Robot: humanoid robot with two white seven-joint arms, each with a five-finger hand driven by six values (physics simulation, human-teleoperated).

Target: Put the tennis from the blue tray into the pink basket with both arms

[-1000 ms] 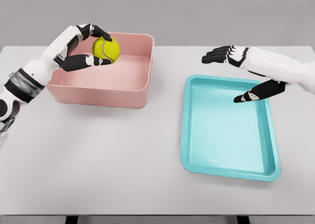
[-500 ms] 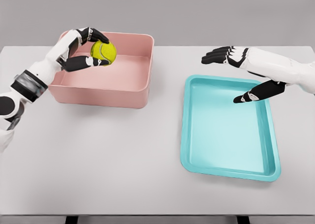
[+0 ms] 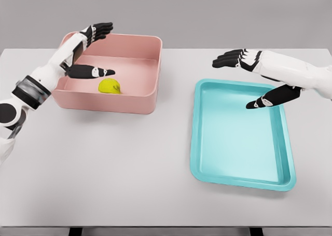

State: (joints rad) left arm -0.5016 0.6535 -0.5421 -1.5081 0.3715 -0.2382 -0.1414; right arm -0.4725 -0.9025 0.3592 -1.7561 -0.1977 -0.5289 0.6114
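Release step over the pink basket (image 3: 147, 70). The left hand (image 3: 89, 52) hovers above the basket's near-left part with thumb and fingers spread wide and nothing between them; the tennis ball (image 3: 109, 86) lies just below and slightly to the inner side of that hand, low inside the basket and partly hidden by its front wall, apart from the fingertips. Whether the ball has settled on the floor of the basket cannot be told. The right hand (image 3: 255, 78) is held open above the far edge of the blue tray (image 3: 239, 181), fingers extended and grasping nothing; the tray beneath it holds no ball. Both containers stand on the bench (image 3: 119, 163), well apart. Judged from this layout, the transfer is essentially complete. To finish the step well, the left hand should keep its fingers wide and rise straight up before withdrawing, so that thumb and wrist clear the basket's rim and do not nudge the basket or disturb the ball; the right hand need not move.
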